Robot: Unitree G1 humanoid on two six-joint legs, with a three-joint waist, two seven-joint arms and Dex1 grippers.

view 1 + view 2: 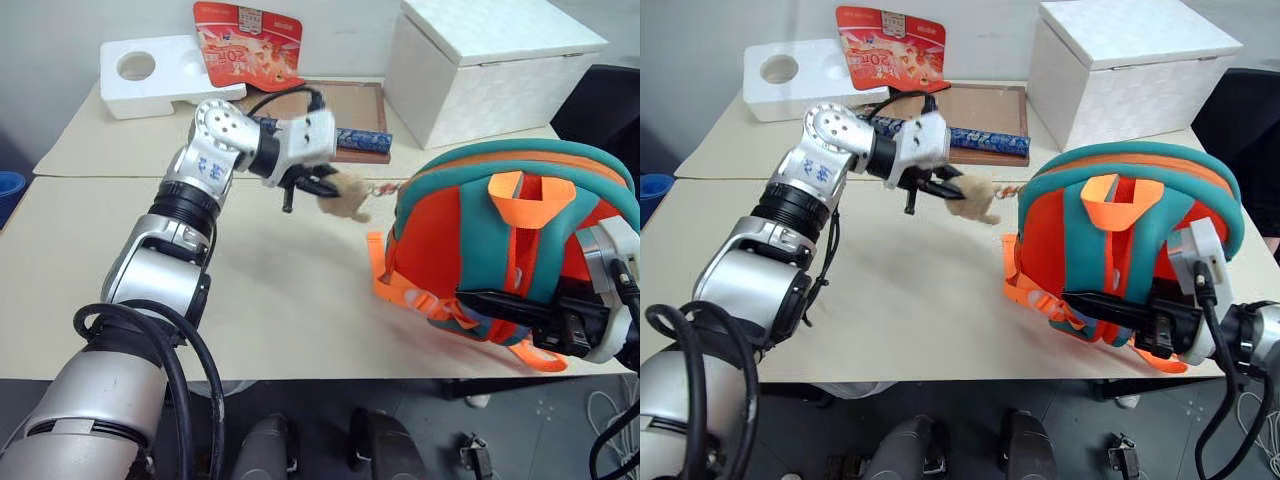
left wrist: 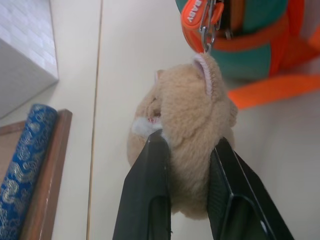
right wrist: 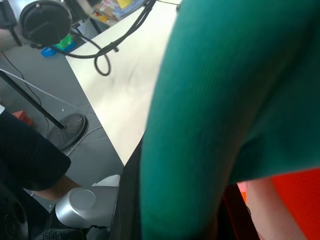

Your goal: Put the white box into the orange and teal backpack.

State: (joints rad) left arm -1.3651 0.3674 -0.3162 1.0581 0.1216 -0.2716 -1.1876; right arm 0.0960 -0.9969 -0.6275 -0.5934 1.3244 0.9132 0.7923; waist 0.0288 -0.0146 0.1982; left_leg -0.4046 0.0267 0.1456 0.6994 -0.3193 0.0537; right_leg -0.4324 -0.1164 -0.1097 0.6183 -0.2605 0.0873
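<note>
The orange and teal backpack (image 1: 520, 200) stands upright at the table's right front, straps spread toward me. A tan plush toy (image 2: 185, 110) hangs from it on a small chain and is held above the table to its left. My left gripper (image 2: 187, 142) is shut on that toy, one black finger pressed into each side. My right gripper (image 1: 470, 300) is at mid-height against the backpack's near side. It is shut on a teal part of the bag (image 3: 215, 125). The white box is in view at the back right.
A large textured white cube box (image 1: 490, 65) stands at the back right. A white styrofoam block (image 1: 160, 75) and a red packet (image 1: 245, 40) are at the back left. A wooden tray (image 1: 350, 105) with a blue roll (image 1: 365, 140) lies just behind my left gripper.
</note>
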